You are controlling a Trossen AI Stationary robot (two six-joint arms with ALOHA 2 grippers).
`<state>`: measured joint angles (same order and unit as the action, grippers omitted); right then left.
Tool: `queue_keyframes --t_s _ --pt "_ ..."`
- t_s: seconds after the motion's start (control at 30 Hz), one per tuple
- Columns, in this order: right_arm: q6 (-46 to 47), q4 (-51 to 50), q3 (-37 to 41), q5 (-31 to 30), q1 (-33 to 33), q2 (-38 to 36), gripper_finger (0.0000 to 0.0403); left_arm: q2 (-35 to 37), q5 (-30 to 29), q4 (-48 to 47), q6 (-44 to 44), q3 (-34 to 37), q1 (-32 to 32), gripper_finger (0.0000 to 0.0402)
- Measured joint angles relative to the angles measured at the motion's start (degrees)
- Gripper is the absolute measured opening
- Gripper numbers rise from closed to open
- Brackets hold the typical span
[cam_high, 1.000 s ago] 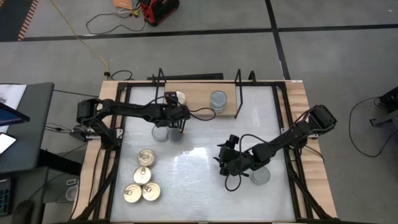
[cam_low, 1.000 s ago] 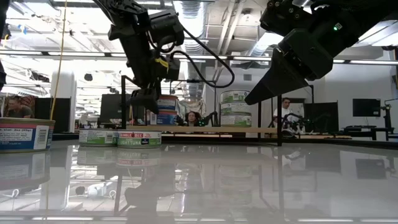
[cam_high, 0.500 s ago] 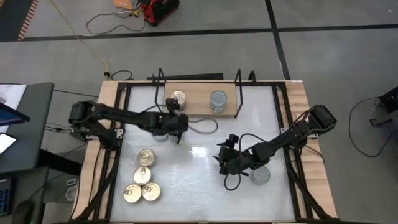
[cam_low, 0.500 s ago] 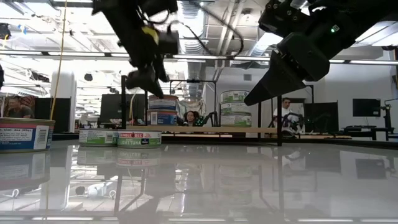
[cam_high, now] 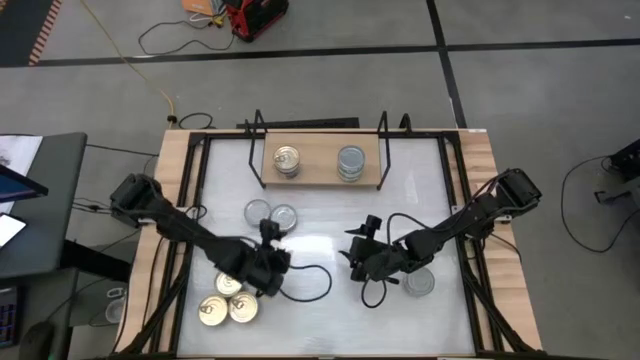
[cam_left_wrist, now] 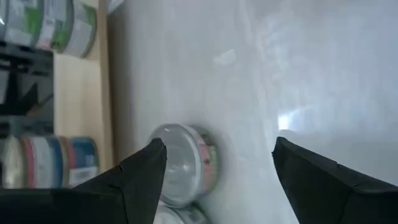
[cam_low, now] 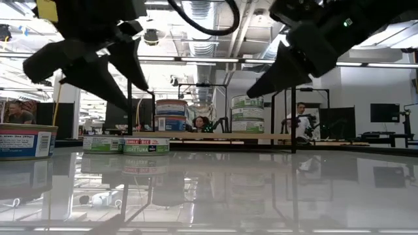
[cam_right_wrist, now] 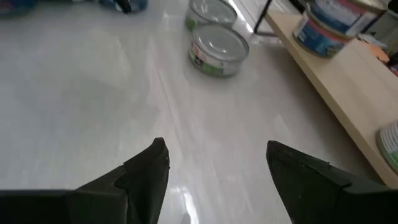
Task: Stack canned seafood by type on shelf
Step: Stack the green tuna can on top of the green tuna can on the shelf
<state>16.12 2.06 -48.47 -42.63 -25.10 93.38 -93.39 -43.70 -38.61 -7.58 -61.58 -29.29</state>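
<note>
The shelf [cam_high: 318,175] stands at the far middle of the table. On it are a stack of gold-lidded tins [cam_high: 287,160] and a stack of silver-lidded tins [cam_high: 350,160]. Two silver-lidded tins [cam_high: 257,212] [cam_high: 283,216] rest flat on the table in front of it. Gold-lidded tins [cam_high: 212,312] lie near the left front, and one silver tin [cam_high: 420,283] lies by the right arm. My left gripper [cam_high: 268,235] hangs open above the table between the gold tins and the two silver ones, with one silver tin [cam_left_wrist: 183,165] ahead of it. My right gripper [cam_high: 358,238] waits open mid-table, holding nothing.
The shelf's black wire ends [cam_high: 258,150] [cam_high: 383,150] rise at both sides of the board. Cables trail from both wrists across the tabletop [cam_high: 320,290]. Bare white surface lies between the two grippers and along the near edge.
My left gripper has swung from in front of the shelf, over the two silver tins, toward the table's near edge and now hangs by the gold tins. It has turned as it went and stayed open. No tin has moved.
</note>
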Motion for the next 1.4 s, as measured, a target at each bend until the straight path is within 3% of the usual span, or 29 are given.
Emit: queue_keyframes --t_s 0.23,0.6,0.77,0.9,1.07,1.27,1.4 --pt "-2.5 4.5 0.0 0.0 -0.2 0.3 0.0295 -1.6 0.1 -0.8 -5.3 2.6 2.3 0.0274" --pt "-2.7 4.0 0.0 -0.7 -1.5 0.5 0.0295 -7.7 -2.7 4.5 -2.3 6.4 8.8 0.0204" --pt "-2.8 3.9 0.0 -0.8 -1.4 0.5 0.0295 -11.6 -2.2 6.0 -0.2 6.2 9.2 0.015" --pt "-2.8 3.9 0.0 -0.8 -1.4 0.5 0.0295 -13.8 -4.8 6.4 -0.2 5.7 8.4 0.0088" --pt "-2.7 3.9 0.0 -0.9 -1.4 0.5 0.0295 -14.1 -4.0 5.7 -0.4 3.9 7.1 0.0011" --pt "-2.7 4.0 0.0 -0.9 -1.4 0.5 0.0295 -13.1 7.4 7.1 -1.8 2.9 6.8 0.0" --pt "-2.6 4.0 0.0 -1.0 -1.4 0.5 0.0295 -13.1 4.5 6.7 -5.0 2.8 6.7 0.0"
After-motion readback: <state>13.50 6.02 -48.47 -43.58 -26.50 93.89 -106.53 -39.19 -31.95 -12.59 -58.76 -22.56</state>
